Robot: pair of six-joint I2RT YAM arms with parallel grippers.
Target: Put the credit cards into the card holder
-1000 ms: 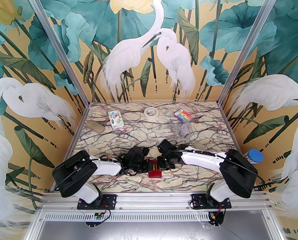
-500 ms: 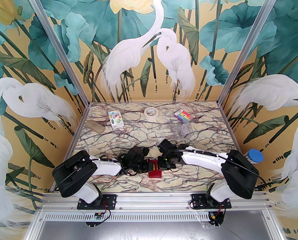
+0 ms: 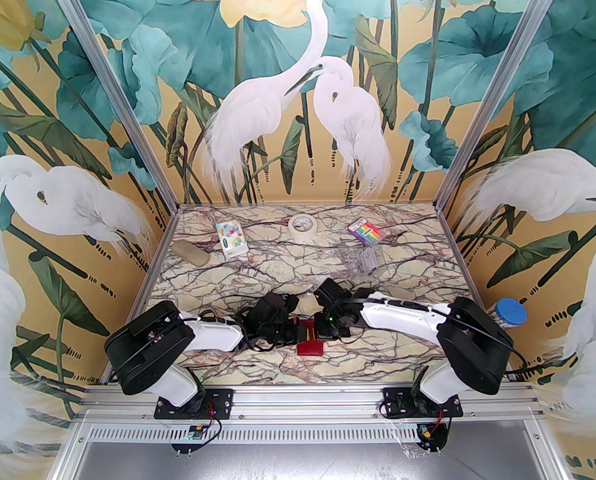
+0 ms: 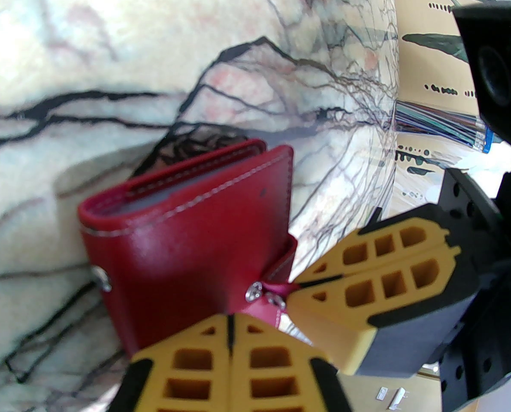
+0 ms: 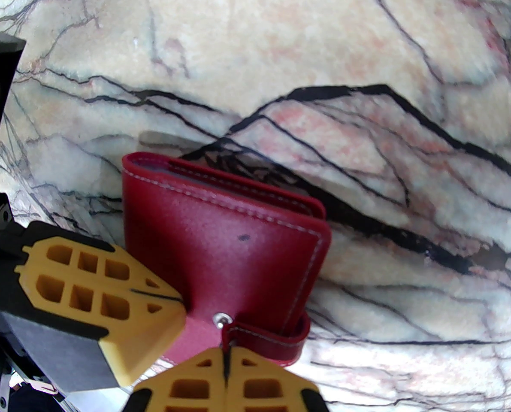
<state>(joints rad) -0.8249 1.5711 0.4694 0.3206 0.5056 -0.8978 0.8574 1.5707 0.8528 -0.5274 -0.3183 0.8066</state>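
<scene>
Barely anything has shifted in a second: the folded card holder (image 3: 310,343) lies near-centre on the worktop (image 3: 257,268), right hand (image 5: 225,354) pinching its snap tab (image 5: 255,337), left hand (image 4: 230,328) pressed together alongside, fastening apparently pending.

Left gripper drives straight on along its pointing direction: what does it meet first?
The card holder: the left gripper's shut tips sit right at its red cover, apparently touching, though depth is unclear.

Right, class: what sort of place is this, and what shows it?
Probably a robot test booth: two arms bolted to a metal rail, and a marble-print table boxed in by heron murals.
</scene>
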